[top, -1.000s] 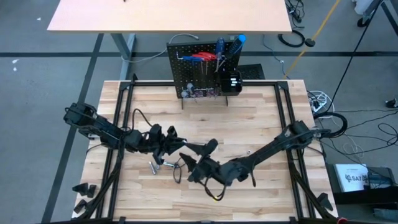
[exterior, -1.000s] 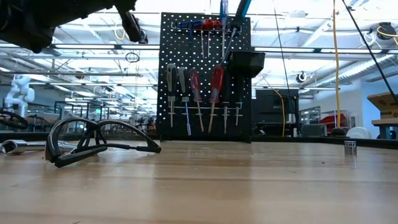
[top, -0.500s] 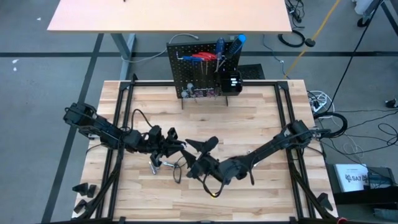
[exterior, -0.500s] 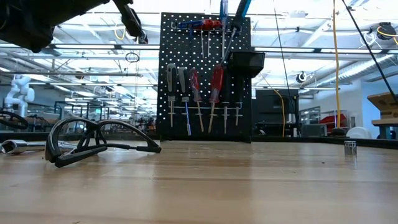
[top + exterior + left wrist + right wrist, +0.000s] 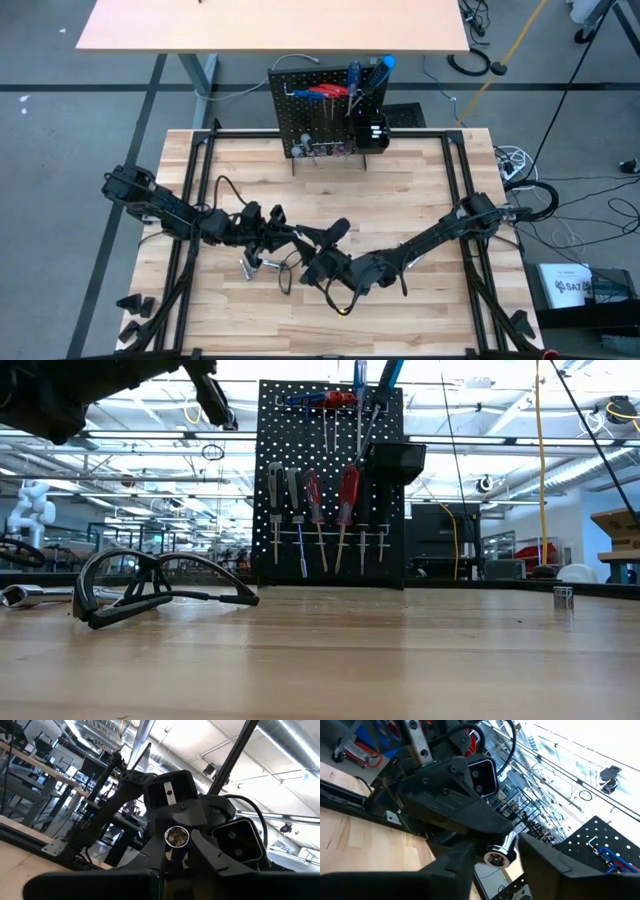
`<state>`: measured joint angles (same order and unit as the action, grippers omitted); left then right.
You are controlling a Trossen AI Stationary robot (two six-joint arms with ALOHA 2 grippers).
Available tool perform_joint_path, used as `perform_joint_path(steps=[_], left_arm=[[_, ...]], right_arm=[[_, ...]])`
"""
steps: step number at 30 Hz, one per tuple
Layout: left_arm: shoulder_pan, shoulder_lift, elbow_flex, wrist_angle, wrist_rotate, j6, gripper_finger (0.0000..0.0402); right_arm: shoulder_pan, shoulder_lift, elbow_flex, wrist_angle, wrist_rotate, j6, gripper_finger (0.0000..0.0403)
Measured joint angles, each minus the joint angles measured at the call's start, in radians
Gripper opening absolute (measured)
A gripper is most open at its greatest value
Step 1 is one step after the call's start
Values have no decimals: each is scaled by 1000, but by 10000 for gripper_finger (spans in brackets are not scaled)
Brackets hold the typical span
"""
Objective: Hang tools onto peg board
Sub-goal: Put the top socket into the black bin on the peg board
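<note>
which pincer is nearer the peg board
Neither clearly: the left pincer and right pincer meet mid-table, both well in front of the peg board; the left looks marginally closer.

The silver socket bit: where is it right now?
The silver socket bit is off the table, between the left pincer and right pincer at mid-table.

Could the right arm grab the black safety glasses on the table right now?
Probably not straight away. The black safety glasses lie uncovered on the table, but the right tool is busy meeting the left tool around a silver bit.
</note>
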<state>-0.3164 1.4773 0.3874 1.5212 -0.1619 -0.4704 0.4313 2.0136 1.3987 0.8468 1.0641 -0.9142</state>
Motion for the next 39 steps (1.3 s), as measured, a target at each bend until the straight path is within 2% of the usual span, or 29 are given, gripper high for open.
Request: perform_joint_path(steps=[6, 11, 15, 18, 21, 26, 32, 36, 39], left_arm=[[0, 0, 0, -11, 5, -18, 87], [11, 0, -2, -16, 32, -19, 136], [43, -34, -53, -17, 39, -21, 160], [73, -94, -117, -10, 39, -21, 163], [96, -165, -185, -14, 30, -21, 164], [105, -263, -262, -13, 2, -20, 164], [105, -332, -274, -107, -7, 15, 164], [105, -383, -250, -275, -55, 70, 164], [105, -415, -204, -482, -116, 101, 164]], right_arm=[[3, -2, 0, -21, 8, 4, 46], [9, -2, 0, -19, 29, 9, 44], [21, -7, 0, -12, 176, -64, 44], [36, -17, 0, -5, 282, -129, 44], [43, -51, -19, -58, 320, -106, 44], [-14, -198, -180, -100, 347, 46, 44], [-114, -509, -488, -100, 218, 395, 44], [-182, -722, -607, -155, 138, 621, 44], [-227, -851, -615, -343, 81, 782, 44]])
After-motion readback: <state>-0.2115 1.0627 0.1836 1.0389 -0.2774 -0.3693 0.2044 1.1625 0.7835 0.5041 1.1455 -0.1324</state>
